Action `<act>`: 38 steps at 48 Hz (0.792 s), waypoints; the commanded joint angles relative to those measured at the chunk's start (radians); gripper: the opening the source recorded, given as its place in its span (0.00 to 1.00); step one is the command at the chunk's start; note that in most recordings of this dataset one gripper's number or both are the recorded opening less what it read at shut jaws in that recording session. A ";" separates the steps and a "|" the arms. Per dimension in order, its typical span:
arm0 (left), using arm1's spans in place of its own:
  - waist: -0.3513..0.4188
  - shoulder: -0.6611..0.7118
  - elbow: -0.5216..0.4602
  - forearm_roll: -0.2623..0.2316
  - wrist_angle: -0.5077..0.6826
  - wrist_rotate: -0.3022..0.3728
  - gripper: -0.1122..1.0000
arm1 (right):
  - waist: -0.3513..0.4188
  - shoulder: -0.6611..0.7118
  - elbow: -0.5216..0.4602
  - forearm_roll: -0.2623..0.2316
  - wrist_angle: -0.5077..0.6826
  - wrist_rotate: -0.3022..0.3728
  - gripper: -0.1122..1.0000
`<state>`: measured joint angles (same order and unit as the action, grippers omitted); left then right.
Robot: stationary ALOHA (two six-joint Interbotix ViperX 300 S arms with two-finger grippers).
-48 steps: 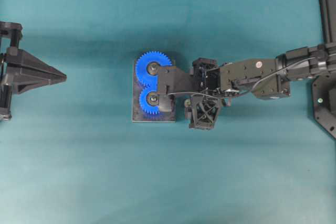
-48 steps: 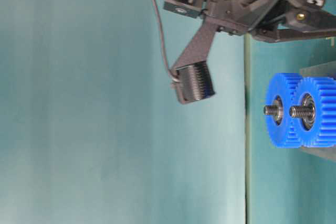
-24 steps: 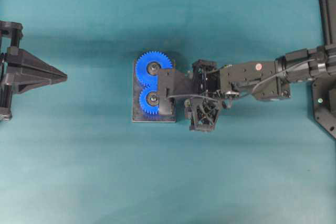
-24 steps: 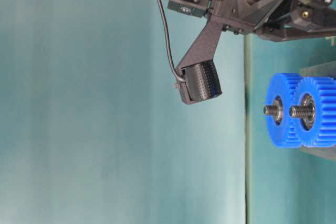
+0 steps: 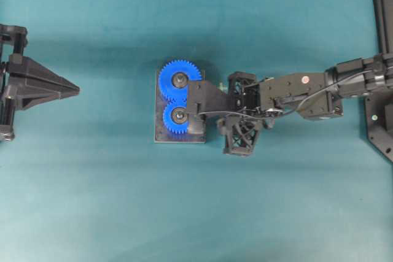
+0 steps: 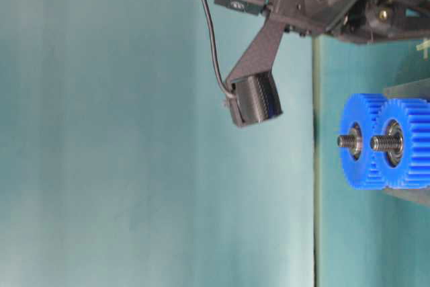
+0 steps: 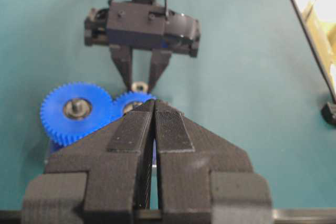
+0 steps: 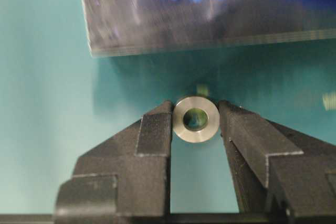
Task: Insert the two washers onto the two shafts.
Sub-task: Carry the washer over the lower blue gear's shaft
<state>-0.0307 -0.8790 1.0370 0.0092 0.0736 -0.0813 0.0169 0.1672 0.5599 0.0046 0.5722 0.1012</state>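
Note:
My right gripper is shut on a small silver washer, held flat between its fingertips just above the teal table. It hangs beside the edge of the dark baseplate. In the left wrist view the washer shows between the right gripper's fingers, just behind the gears. Two meshed blue gears sit on the baseplate, each with a bare steel shaft standing out of its hub. My left gripper is shut and empty at the far left.
The right wrist's black camera mount overhangs the right side of the gears in the overhead view. A black frame stands at the right edge. The teal cloth covers the table all round the plate.
The right arm has shifted slightly to the right in the overhead view, away from the gears. The left arm has not moved.

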 commanded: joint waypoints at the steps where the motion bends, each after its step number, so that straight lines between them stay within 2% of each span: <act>1: -0.002 0.005 -0.031 0.003 -0.005 0.003 0.11 | -0.002 -0.071 -0.044 0.000 0.031 0.011 0.39; 8: -0.003 0.005 -0.029 0.003 -0.003 0.003 0.11 | 0.008 -0.107 -0.137 -0.012 0.127 0.006 0.39; 15: -0.003 0.006 -0.029 0.003 -0.005 0.003 0.11 | 0.026 -0.104 -0.256 -0.058 0.207 0.003 0.39; 21: -0.003 0.005 -0.028 0.003 -0.005 0.003 0.11 | 0.031 -0.078 -0.330 -0.069 0.233 -0.011 0.39; 38: -0.008 0.006 -0.025 0.003 -0.005 0.003 0.11 | 0.038 0.031 -0.436 -0.077 0.273 -0.067 0.39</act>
<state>-0.0353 -0.8774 1.0370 0.0092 0.0736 -0.0798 0.0522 0.2071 0.1626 -0.0675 0.8422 0.0476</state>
